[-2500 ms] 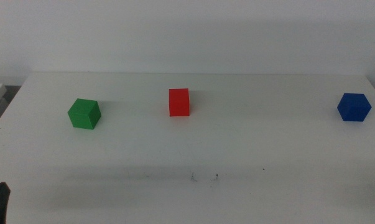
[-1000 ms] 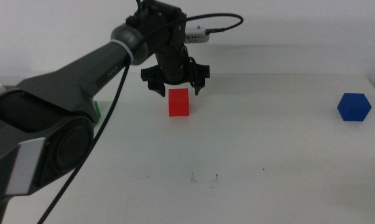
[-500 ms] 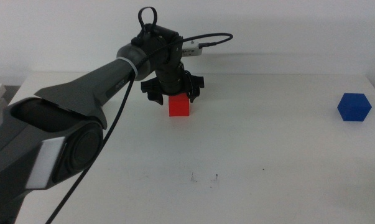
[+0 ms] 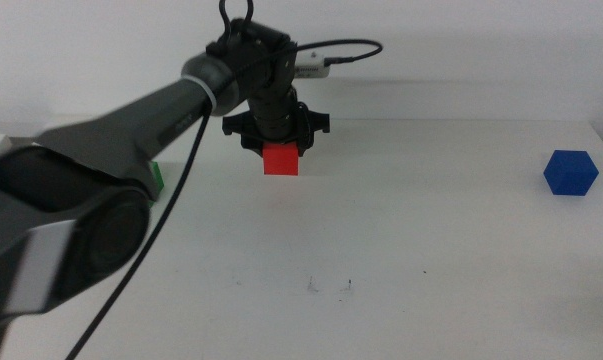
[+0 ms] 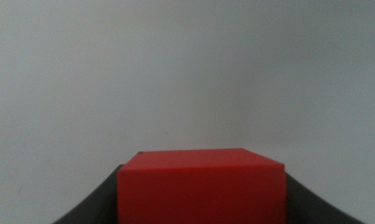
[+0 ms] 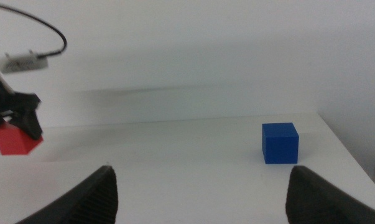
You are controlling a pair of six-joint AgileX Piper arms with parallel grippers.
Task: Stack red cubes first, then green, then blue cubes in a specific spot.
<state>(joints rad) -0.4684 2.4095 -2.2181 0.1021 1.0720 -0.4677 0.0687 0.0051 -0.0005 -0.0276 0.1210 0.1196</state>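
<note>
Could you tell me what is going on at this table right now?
The left pincer is shut on the red cube toward the table's far side, and the cube looks lifted just clear of the white table. The green cube shows only as a sliver behind that arm. The blue cube sits untouched at the right edge. The right pincer waits open, back from the blue cube.

A plain white table (image 4: 461, 260) meets a pale wall (image 4: 481, 50).

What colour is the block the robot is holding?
Red. The red cube shows best in the left wrist view.
</note>
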